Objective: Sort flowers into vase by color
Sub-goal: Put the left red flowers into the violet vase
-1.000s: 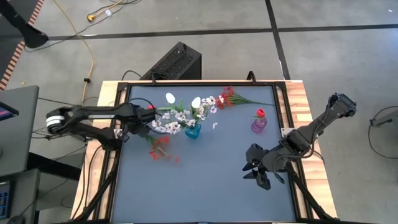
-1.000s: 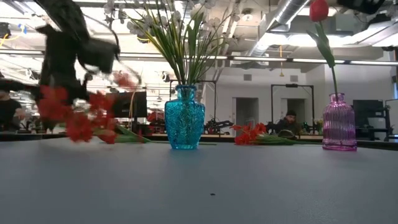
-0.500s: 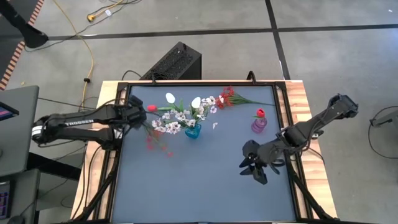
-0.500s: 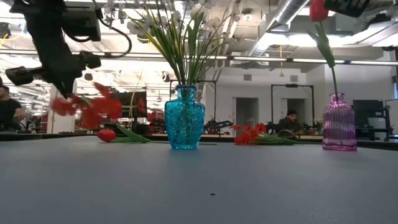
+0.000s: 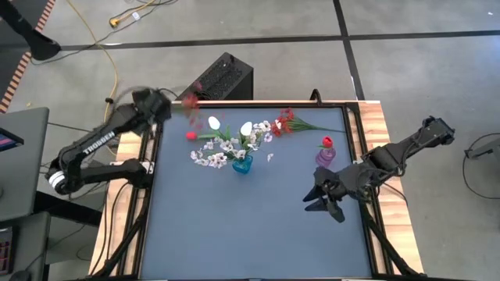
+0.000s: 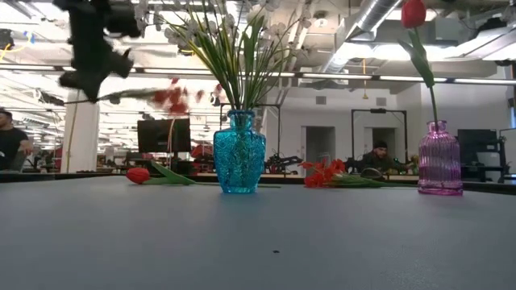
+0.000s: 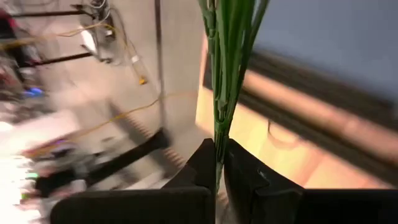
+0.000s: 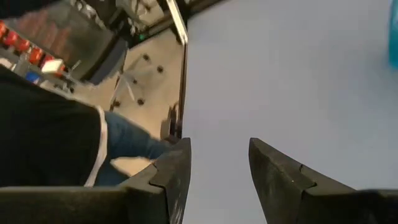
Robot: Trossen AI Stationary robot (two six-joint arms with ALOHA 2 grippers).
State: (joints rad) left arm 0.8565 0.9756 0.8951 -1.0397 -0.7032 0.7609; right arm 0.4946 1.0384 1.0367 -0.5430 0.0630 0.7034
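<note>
My left gripper is high over the table's far left corner, shut on a red spray whose blurred heads show in the low view. My right gripper hangs open over the table's right side, near the purple vase, touching nothing. That vase holds one red tulip. The blue vase holds white flowers. A red bud and a red spray lie flat on the table near its far edge. My left gripper pinches the red spray's green stems between its two fingers, near the stems' lower end. The stems run straight out forward from between the fingertips. The spray is lifted clear and lies about level in the air, heads toward the table's right.
A black box sits on the floor beyond the far edge. The table's black frame rail runs along the left side. People show in the room behind. The near half of the grey table top carries nothing.
My left gripper has swung up and toward the table's far left corner, turning as it went and carrying the red spray. The spray, which hung low over the table's left side, is now high and about level, heads pointing right.
</note>
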